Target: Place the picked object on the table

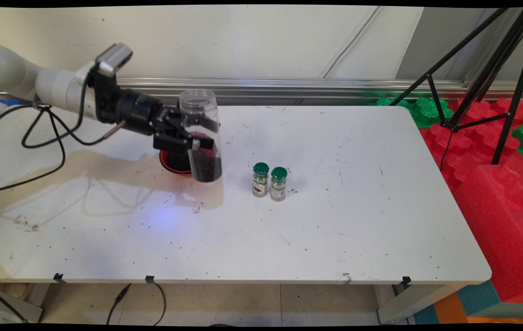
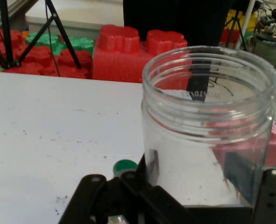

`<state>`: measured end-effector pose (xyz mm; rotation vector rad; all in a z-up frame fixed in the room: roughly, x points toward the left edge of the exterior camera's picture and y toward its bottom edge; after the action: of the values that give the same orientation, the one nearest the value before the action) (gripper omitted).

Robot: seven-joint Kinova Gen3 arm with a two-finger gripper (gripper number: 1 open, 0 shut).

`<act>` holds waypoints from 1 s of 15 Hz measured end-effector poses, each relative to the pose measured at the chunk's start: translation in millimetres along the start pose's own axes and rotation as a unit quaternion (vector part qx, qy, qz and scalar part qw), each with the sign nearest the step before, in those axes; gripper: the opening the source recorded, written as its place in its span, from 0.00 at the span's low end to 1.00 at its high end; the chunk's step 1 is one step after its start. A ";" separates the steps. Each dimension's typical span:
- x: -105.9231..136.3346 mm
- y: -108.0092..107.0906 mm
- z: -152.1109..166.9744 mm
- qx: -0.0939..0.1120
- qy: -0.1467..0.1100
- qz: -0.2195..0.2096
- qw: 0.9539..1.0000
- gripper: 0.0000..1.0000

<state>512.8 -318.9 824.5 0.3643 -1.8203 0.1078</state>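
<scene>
Now we note the claw (image 1: 192,133) clamped on a clear jar (image 1: 202,138) of dark grounds, lifted over a red bowl (image 1: 171,162), two green-capped spice bottles (image 1: 269,182) nearby on the bench (image 1: 358,184).

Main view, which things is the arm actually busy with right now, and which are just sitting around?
In use:
gripper, shut on the jar
clear open jar with dark contents, held upright
red bowl right behind it

Lying about:
two green-capped spice bottles
tripod
red and green foam blocks
</scene>
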 end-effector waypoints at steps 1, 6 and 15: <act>-5.3 0.8 3.8 -0.001 -0.001 -0.001 1.000 0.00; -38.4 4.6 25.5 -0.003 -0.010 0.000 1.000 0.00; -95.6 4.3 61.4 -0.007 -0.026 0.015 1.000 0.00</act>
<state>477.3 -312.6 716.7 0.3324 -1.8779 0.1064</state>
